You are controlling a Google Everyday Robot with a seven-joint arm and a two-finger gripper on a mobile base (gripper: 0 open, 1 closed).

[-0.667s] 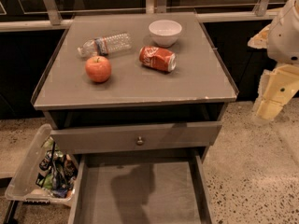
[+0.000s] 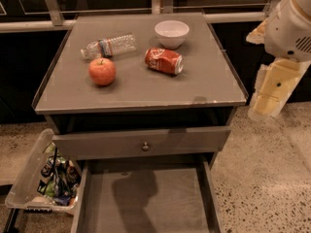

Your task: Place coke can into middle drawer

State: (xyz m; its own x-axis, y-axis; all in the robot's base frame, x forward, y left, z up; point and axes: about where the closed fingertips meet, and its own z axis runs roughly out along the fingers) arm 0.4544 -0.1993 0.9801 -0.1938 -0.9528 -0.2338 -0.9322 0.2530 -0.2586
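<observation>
The coke can [image 2: 164,61] lies on its side on the grey cabinet top [image 2: 204,89], right of centre, just in front of a white bowl. The middle drawer [image 2: 146,203] is pulled out at the bottom of the view, and its flat grey floor holds nothing. My gripper [image 2: 268,93] hangs off the cabinet's right edge, well above the height of the top. It is to the right of the can and well apart from it, and it holds nothing that I can see.
A white bowl [image 2: 172,33], a clear plastic bottle [image 2: 109,46] lying down and a red apple [image 2: 102,71] share the top. The drawer front with a round knob [image 2: 145,146] sits above the open drawer. A clear bin of packets [image 2: 43,181] stands on the floor at left.
My gripper has shifted slightly to the left, towards the cabinet's right edge. The can and the other objects have not moved.
</observation>
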